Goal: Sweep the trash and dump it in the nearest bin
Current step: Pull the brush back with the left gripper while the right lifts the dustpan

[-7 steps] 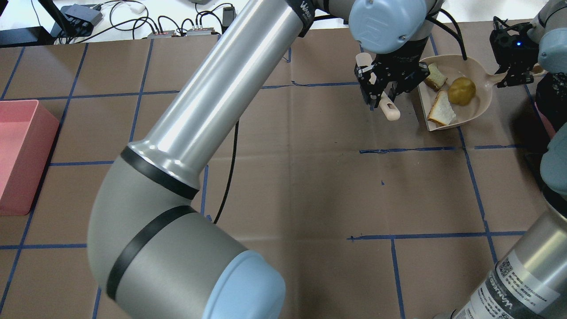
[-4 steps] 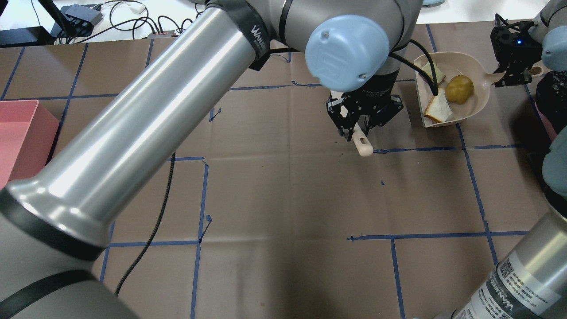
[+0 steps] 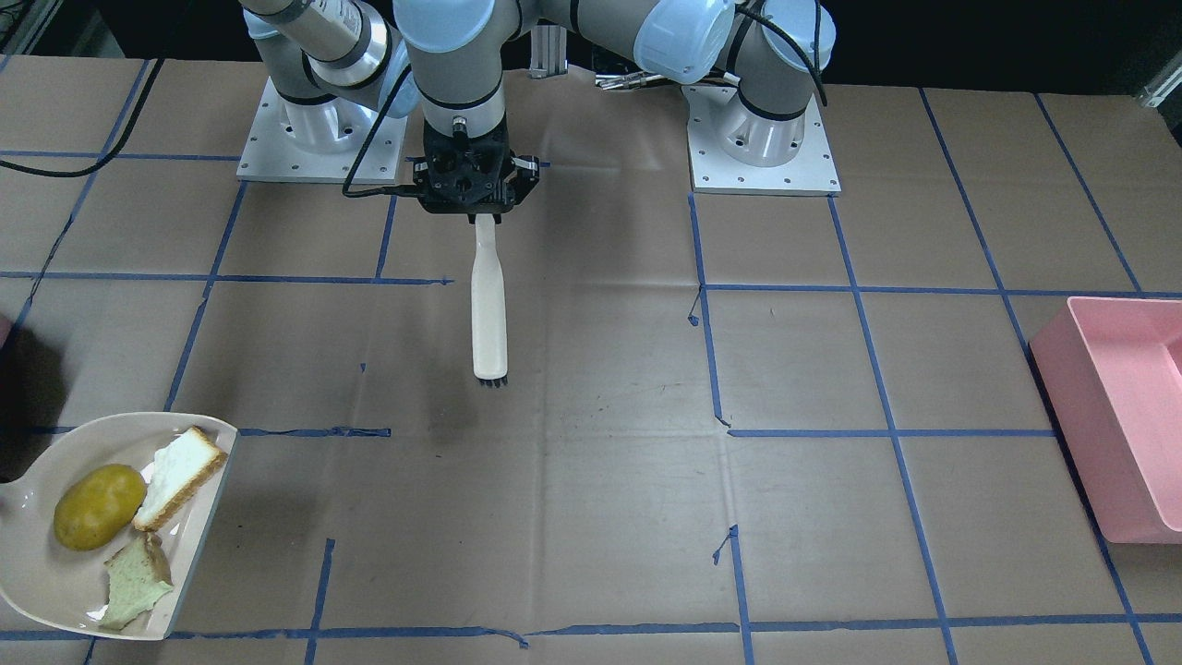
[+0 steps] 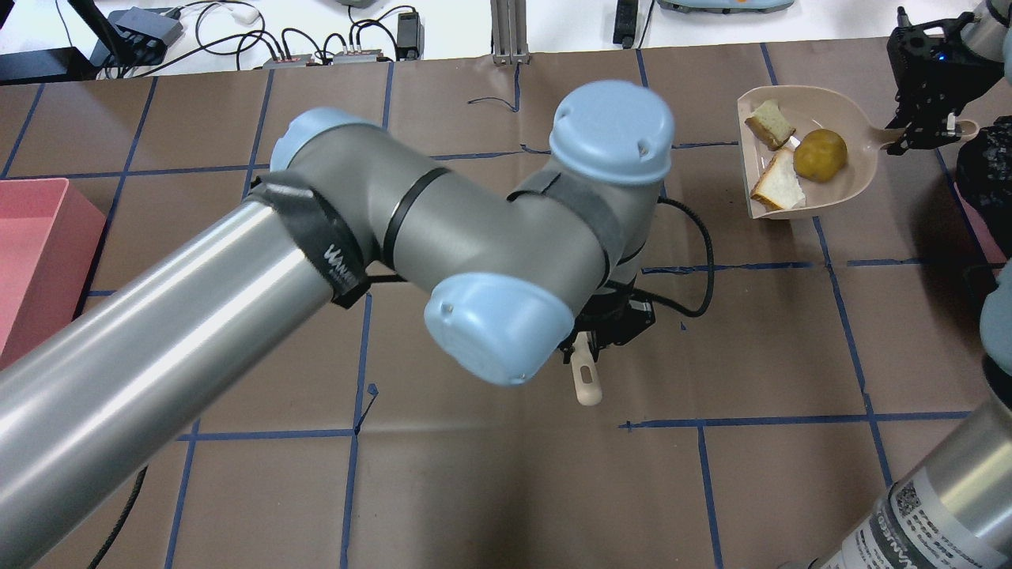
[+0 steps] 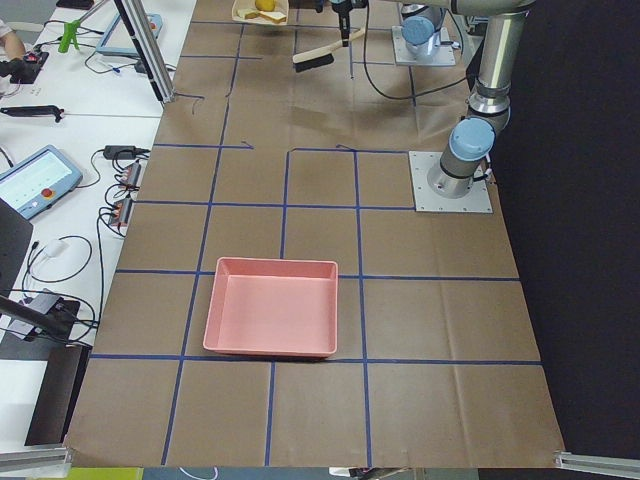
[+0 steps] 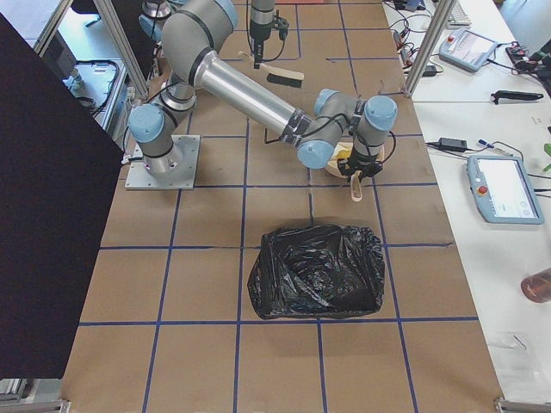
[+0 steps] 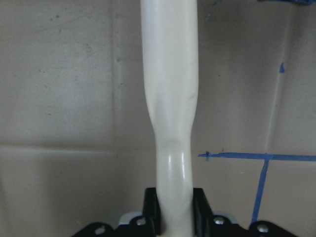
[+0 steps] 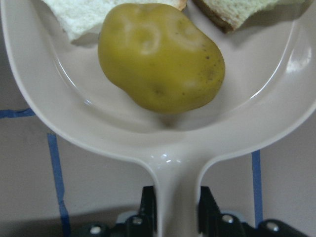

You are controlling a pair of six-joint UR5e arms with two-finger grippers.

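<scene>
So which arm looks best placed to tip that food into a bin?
The right arm, probably. Its fingers are shut on the dustpan holding the potato and both bread pieces. The left gripper holds only the brush.

The dustpan clamped in the right gripper looks like smooth, glossy beige plastic, catching highlights just ahead of the fingers. In it, the potato-like lump has a dull yellow-brown, slightly pitted skin, and beyond it the bread pieces look porous and matt. The brush handle rising from the left gripper is cream plastic with a soft sheen. Below it, the table cover reads as matt brown paper with creases, crossed by blue tape.
</scene>
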